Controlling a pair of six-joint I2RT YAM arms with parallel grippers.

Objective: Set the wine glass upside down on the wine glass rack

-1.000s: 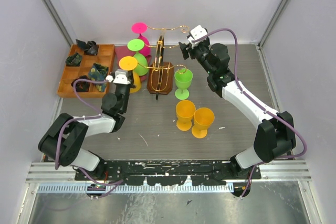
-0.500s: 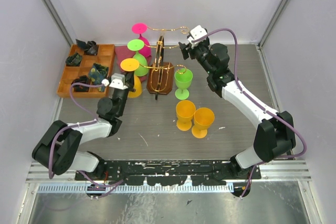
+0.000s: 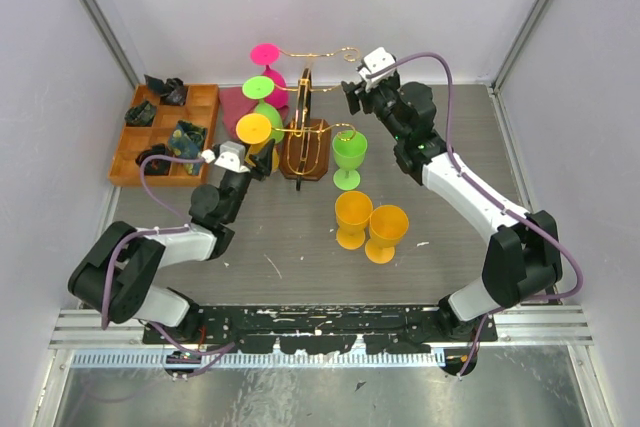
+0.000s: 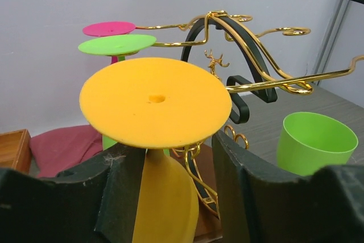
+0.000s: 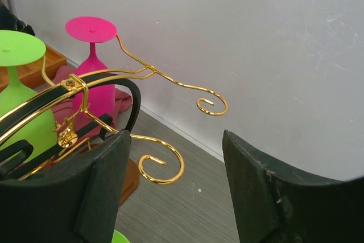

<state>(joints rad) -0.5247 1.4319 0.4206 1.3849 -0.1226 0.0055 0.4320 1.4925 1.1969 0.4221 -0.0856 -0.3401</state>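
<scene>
At the far centre of the table (image 3: 300, 252), we find the rack (image 3: 306, 147) standing on its brown base, with the tray (image 3: 133, 169) well apart to its left. On the rack's left side three glasses are inverted, foot up: the pink glass (image 4: 108, 28) farthest back, the green glass (image 4: 116, 44) in the middle, and the yellow glass (image 4: 154, 101) nearest the arms. We note that the yellow glass has its flat foot level and its bowl pointing down beside the rack base. A wire arm carries it. The left gripper (image 4: 173, 157) straddles the yellow bowl below the foot. Its jaws stand apart, with the left finger just beside the bowl and a visible gap between the bowl and the right finger. The right gripper (image 5: 176, 140) hovers at the rack's far right side near the curled wire ends, with its jaws wide and nothing between them. An upright green glass (image 3: 349, 152) stands just right of the rack, and two orange glasses (image 3: 353, 215) stand upright side by side nearer the arms. A red cloth (image 4: 62, 146) lies to the left of and partly under the inverted glasses.
</scene>
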